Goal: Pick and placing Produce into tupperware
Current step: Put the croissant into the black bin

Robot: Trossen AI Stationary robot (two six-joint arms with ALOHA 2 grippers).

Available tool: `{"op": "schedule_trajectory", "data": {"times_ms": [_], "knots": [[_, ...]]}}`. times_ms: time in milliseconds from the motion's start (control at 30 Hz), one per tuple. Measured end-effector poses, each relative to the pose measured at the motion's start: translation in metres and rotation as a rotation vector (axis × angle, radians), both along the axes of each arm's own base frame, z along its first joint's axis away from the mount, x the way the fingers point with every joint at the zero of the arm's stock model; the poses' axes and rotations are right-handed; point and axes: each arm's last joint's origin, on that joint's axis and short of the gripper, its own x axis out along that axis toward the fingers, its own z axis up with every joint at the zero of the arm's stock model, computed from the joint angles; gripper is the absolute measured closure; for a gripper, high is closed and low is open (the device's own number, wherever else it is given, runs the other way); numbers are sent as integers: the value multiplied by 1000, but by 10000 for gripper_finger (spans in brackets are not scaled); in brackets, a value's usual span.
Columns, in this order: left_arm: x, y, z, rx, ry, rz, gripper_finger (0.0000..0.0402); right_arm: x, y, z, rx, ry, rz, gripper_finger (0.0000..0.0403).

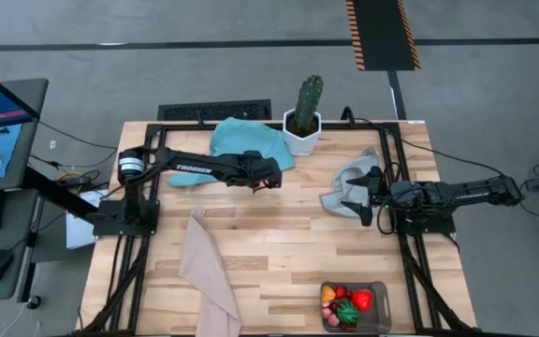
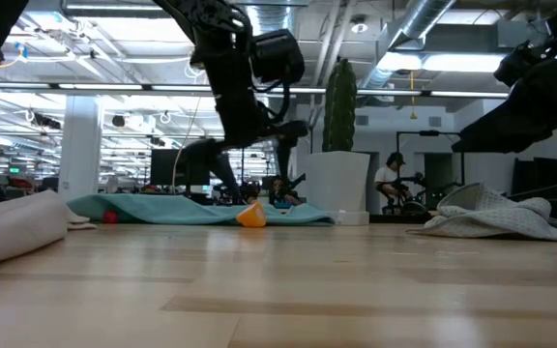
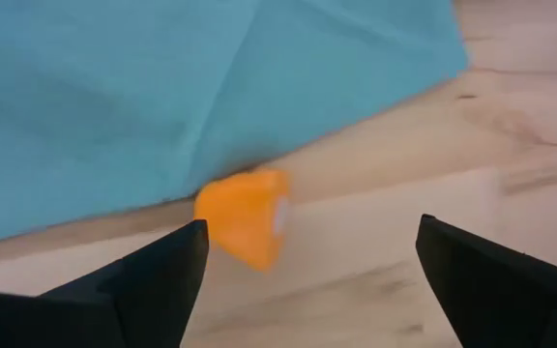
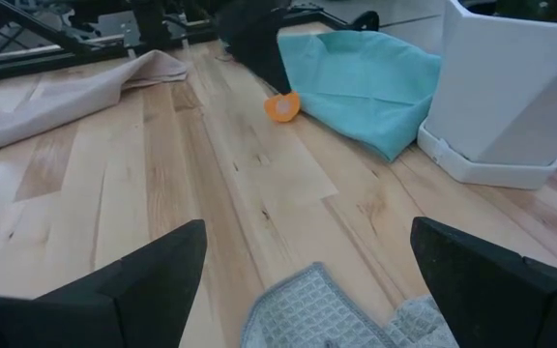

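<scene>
High view: my left gripper (image 1: 268,183) over counter (image 1: 279,262) at edge of teal cloth (image 1: 246,142); my right gripper (image 1: 365,197) over grey cloth (image 1: 349,185). Tupperware (image 1: 355,307) at near right corner, several produce pieces inside.

Low view: orange produce piece (image 2: 250,216) on counter against teal cloth, beside cactus pot (image 2: 337,184).

Left wrist view: my fingers (image 3: 143,280) spread wide, empty, orange piece just ahead between them.

Right wrist view: my fingers (image 4: 153,271) spread, empty, above grey cloth; beige cloth (image 4: 66,97) beyond.
</scene>
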Motion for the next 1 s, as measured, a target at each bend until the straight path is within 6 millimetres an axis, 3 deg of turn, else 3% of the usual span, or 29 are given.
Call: {"op": "schedule_trajectory", "data": {"times_ms": [467, 767, 1000], "knots": [[2, 3, -23, -21, 82, 0, 45, -1, 0, -2, -2, 22, 1, 17], [6, 16, -43, -31, 112, -3, 45, -1, 0, -2, -3, 27, 1, 17], [5, 20, -43, -49, 125, -36, 53, -1, 0, -3, -3, 29, 1, 17]]}}
